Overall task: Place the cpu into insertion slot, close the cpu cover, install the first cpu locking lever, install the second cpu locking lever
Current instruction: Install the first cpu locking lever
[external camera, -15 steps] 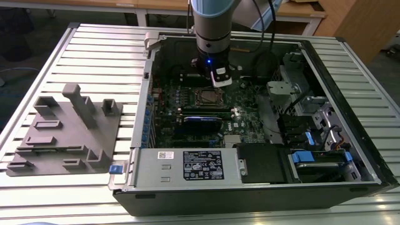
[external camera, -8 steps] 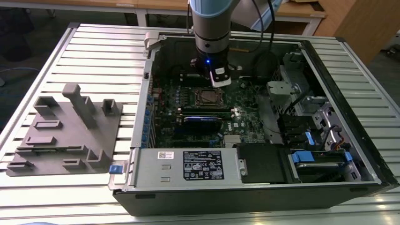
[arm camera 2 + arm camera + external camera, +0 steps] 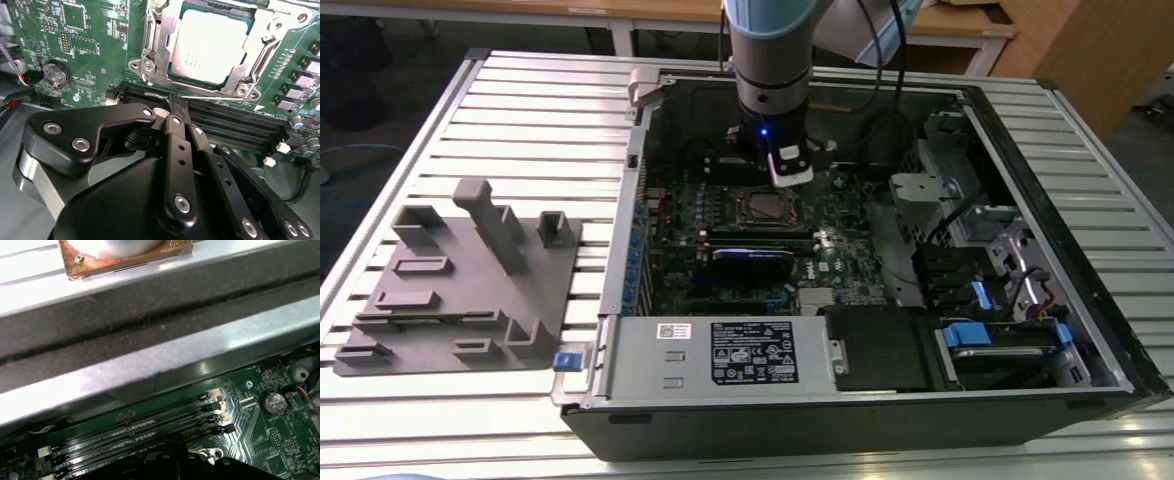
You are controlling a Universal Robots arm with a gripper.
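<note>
We see the claw point(image 3: 176, 101) with its jaws pressed together, tips down at the thin wire locking lever point(image 3: 220, 98). We can't tell whether the wire is pinched or only touched. Black memory slots point(image 3: 235, 125) lie right under the fingers point(image 3: 175, 145). Just beyond the tips, the cpu point(image 3: 210, 45) sits in the insertion slot point(image 3: 173, 75), with the cpu cover point(image 3: 157, 45) lying flat around it. A coin battery point(image 3: 55, 74) sits off to one side of the claw on the green motherboard point(image 3: 100, 55). The arm point(image 3: 767, 60) reaches down into the open computer case point(image 3: 1067, 250).
</note>
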